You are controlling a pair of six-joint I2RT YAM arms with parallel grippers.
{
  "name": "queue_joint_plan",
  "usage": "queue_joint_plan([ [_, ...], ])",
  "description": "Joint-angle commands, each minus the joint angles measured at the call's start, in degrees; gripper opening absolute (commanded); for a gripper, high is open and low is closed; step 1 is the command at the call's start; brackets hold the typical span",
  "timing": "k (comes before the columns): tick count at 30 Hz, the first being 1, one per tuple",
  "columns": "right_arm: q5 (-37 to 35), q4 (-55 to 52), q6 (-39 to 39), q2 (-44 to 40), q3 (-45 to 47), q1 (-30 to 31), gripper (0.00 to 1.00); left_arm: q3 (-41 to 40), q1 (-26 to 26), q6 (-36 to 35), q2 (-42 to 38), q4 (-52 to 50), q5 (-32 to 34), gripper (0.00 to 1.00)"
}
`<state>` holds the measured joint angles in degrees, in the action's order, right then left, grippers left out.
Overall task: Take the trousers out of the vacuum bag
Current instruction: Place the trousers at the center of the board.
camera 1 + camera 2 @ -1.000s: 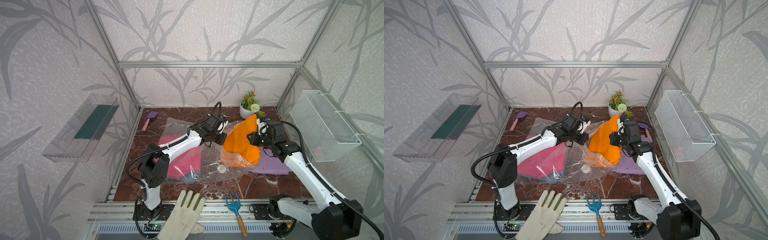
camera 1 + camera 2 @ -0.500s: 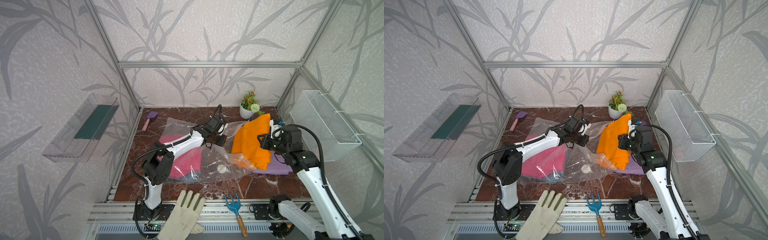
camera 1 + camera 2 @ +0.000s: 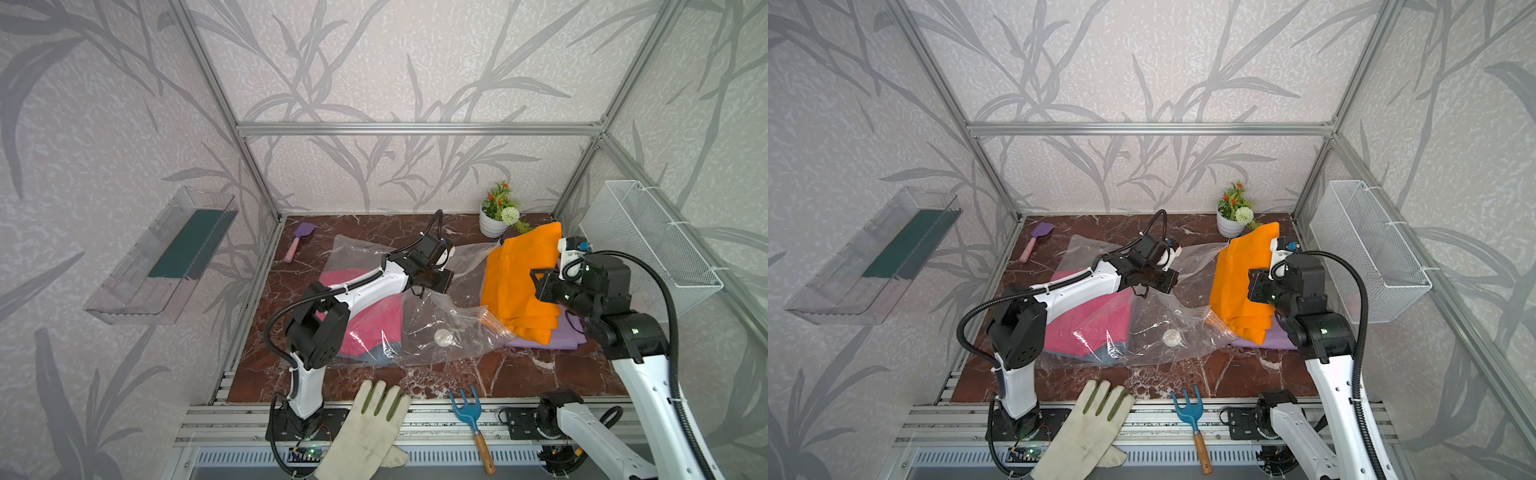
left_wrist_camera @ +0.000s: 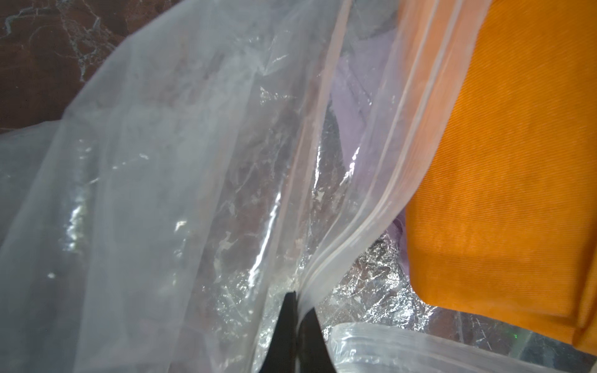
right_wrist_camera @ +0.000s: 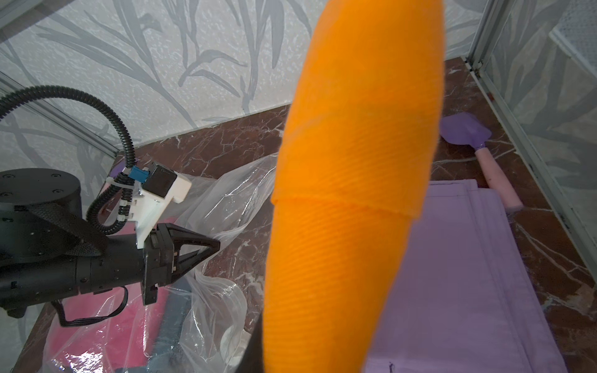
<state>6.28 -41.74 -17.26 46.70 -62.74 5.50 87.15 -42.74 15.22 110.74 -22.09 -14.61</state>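
The trousers in orange [image 3: 519, 282] hang from the right gripper [image 3: 540, 282], which is clamped on the cloth about halfway along its length. Their long axis runs from high up near the table's [image 3: 540, 374] rear right corner down toward the front. The lower end meets the purple trousers [image 3: 548, 343], which lie flat along the right edge, outside the vacuum bag [image 3: 432, 328]. Seen from the left wrist, the orange cloth lies beyond the zip strip [image 4: 387, 181], so it looks clear of the bag's mouth, or very nearly so.

The left gripper [image 4: 300, 306] is pinched tight on that zip strip and holds the upper lip of the mouth off the table near the middle. The mouth faces right, toward the right gripper.

The coming move probably turns on the fact that the orange trousers sit directly above the purple pair, hanging below and in front of the right gripper. Lowering and letting go should lay them on that pile, with no sideways travel needed.

The pink trousers [image 3: 374, 324] and the denim pair [image 3: 1108, 357] are inside the bag toward the front left, partly under the left arm. They lie well apart from the right gripper, with the whole length of the bag between them. The right arm alone has a line into the mouth, so I judge it will fetch them.
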Motion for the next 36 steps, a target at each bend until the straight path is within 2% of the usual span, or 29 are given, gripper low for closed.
queue_joint_plan([
  [1,-3.8,5.3,2.2,-3.2,-5.3,-0.6,0.00,0.8,0.1,0.5,1.1,-0.3,0.3,0.00],
  [11,-9.9,3.9,3.3,-6.3,-10.4,-0.7,0.00,0.6,0.6,0.6,1.4,-0.1,0.1,0.00],
  [20,-7.0,2.2,2.6,-6.5,-14.1,-0.7,0.00,1.4,1.1,1.0,2.3,0.1,-0.7,0.00],
  [36,-21.3,7.7,9.2,-1.5,-10.9,-1.3,0.00,-4.1,2.8,1.8,-3.0,3.2,-0.6,0.00],
])
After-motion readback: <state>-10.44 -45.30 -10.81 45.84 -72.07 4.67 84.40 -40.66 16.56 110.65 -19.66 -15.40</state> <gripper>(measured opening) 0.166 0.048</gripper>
